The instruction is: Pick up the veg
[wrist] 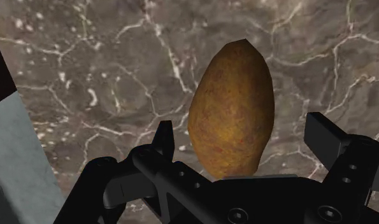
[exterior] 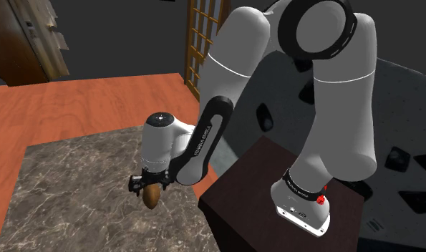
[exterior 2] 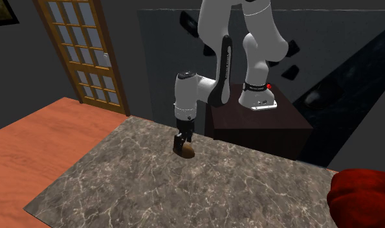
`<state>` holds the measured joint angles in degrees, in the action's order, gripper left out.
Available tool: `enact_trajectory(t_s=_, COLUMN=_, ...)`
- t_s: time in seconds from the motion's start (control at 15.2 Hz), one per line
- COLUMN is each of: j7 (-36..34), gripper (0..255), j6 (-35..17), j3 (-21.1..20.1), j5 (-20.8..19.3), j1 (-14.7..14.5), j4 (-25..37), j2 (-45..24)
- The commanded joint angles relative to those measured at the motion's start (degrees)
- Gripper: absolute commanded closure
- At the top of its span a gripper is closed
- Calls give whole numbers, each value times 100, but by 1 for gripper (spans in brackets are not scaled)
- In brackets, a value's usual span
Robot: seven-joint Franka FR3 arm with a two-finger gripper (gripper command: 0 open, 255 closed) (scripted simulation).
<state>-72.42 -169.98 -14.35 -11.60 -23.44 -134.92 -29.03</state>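
While the arm (exterior: 311, 122) reaches down from its dark stand (exterior 2: 262, 126), its black tool (wrist: 239, 124) stands open astride a brown potato (wrist: 231, 108), with marble showing between each of the fingers (wrist: 164, 137) and the skin, so neither appears to touch it. The potato's long axis runs between the fingers and away from the hand, its narrower, tapered end pointing away from the tool's body and its broad end tucked under it. It sits low over the dark, white-veined marble bench (exterior 2: 184, 194), near the edge closest to the stand. Beyond the bench lies a reddish wooden floor (exterior: 82, 100), and past that a wooden door (exterior 2: 87, 52) with glass panes.
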Motion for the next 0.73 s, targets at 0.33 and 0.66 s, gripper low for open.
enact_trajectory(t_s=0.33, j7=-70, gripper=255, j6=-214, j3=178, j5=-87, j1=-162, j4=96, j2=-293)
enact_trajectory(t_s=0.66, j7=-74, gripper=255, j6=-217, j3=182, j5=-88, j1=-169, j4=98, j2=-298)
